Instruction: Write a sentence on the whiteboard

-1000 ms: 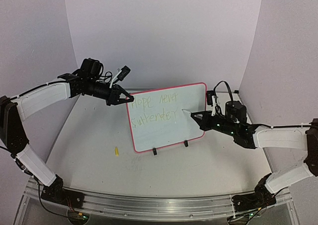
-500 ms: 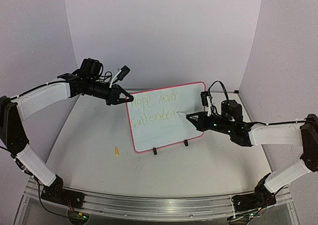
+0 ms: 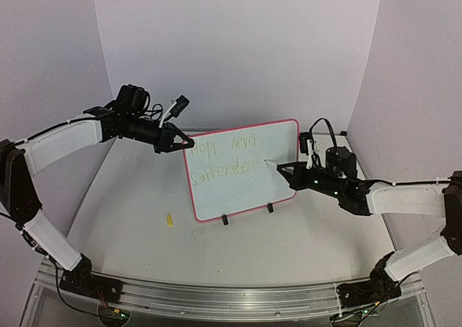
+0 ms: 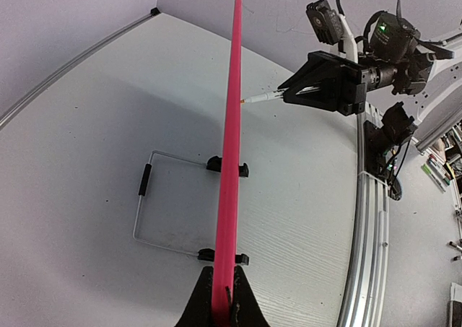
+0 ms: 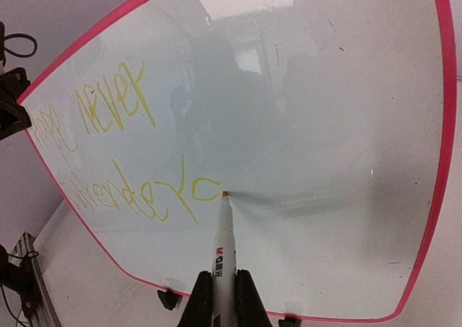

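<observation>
Your right tool (image 3: 283, 169), clenched on the marker (image 5: 224, 249), has dipped in and drawn back. A last curl now ends the second line of the sentence (image 3: 225, 157), but the wording is not yet finished. The marker tip touches the whiteboard (image 3: 242, 193) straight ahead of that tool, at the unfinished final letter. Your left tool (image 4: 222, 307) stays clamped on the board's red rim. A small yellow piece (image 3: 169, 219) lies on the desk (image 3: 123, 229), well apart from both tools. Nothing blocks a lift-off.
</observation>
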{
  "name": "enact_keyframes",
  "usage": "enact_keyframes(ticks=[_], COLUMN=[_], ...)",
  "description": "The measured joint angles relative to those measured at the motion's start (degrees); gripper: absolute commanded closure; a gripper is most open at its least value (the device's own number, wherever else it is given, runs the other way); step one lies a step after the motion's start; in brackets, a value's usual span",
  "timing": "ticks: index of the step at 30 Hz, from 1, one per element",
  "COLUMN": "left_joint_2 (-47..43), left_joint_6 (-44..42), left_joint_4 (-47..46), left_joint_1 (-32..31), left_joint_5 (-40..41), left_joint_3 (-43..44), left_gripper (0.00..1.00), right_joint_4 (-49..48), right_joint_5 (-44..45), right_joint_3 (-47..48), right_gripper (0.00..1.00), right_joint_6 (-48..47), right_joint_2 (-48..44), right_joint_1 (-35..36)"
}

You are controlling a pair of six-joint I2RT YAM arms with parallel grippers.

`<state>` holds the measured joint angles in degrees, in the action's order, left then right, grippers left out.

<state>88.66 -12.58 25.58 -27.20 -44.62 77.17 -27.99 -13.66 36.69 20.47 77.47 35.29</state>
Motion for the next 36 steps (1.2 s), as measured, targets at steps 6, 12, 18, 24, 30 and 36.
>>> enact_keyframes(ticks=[6,12,18,24,30,36], left_joint_2=[0.0,0.0,0.0,-0.1,-0.1,-0.1], left_joint_6=[0.0,0.0,0.1,0.2,-0.2,-0.7], left_joint_4=[0.0,0.0,0.0,0.1,0.2,0.4], left_joint_1=[0.0,0.0,0.0,0.0,0.0,0.0], left_joint_5=[0.0,0.0,0.1,0.2,0.2,0.1], left_joint_3=[0.0,0.0,0.0,0.0,0.0,0.0], left_gripper=[1.00,1.00,1.00,1.00,1.00,1.00], right_joint_4=[1.2,2.3,2.4,1.8,0.2,-1.8], right_joint_5=[0.1,-0.4,-2.6,-4.1,-4.5,-3.6], right_joint_3=[-0.1,-0.1,0.1,0.4,0.0,-2.3], right_gripper=[1.00,1.00,1.00,1.00,1.00,1.00], right_joint_6=[0.1,0.2,0.2,0.5,1.5,2.5], right_joint_2=[0.0,0.2,1.7,2.6,0.7,-5.2], right_joint_1=[0.0,0.0,0.0,0.0,0.0,0.0])
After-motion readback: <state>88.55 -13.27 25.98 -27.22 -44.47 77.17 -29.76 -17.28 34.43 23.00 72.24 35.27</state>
